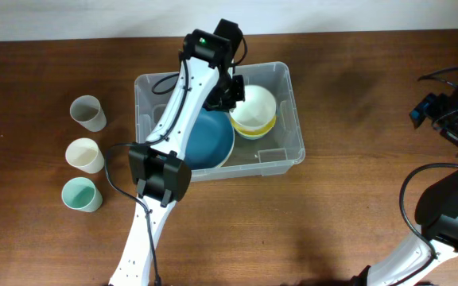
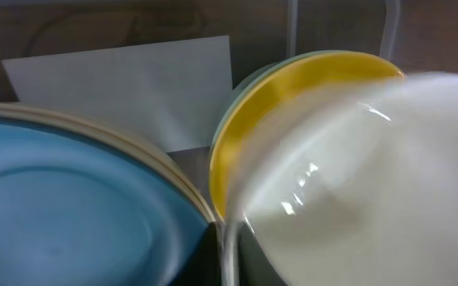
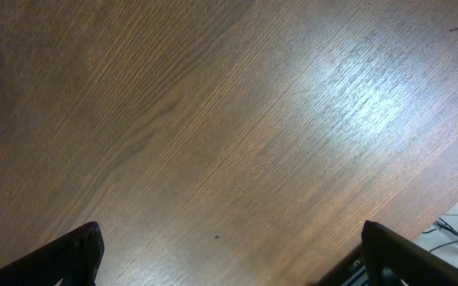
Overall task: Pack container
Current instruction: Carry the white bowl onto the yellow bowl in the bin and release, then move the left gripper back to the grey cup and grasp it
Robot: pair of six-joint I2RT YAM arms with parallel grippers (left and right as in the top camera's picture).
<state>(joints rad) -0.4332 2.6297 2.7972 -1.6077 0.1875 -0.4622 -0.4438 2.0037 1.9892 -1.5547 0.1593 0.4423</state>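
Observation:
The clear container (image 1: pixel 294 89) stands at the table's middle with a white label (image 1: pixel 273 155) on its base. In it lie a blue plate (image 1: pixel 209 141) and a white bowl (image 1: pixel 254 103) nested in a yellow bowl (image 1: pixel 253 127). My left gripper (image 1: pixel 230 94) reaches into the container and is shut on the white bowl's rim. In the left wrist view my fingers (image 2: pixel 230 258) pinch the white bowl (image 2: pixel 372 191) above the yellow bowl (image 2: pixel 293 103), with the blue plate (image 2: pixel 62 206) on the left and the label (image 2: pixel 133 87) behind. My right gripper (image 3: pixel 229 254) is open and empty over bare table at the far right (image 1: pixel 432 111).
Three cups stand left of the container: a grey one (image 1: pixel 88 113), a cream one (image 1: pixel 84 155) and a teal one (image 1: pixel 81 195). The left arm stretches across the container's left half. The table's right edge shows in the right wrist view (image 3: pixel 452 199).

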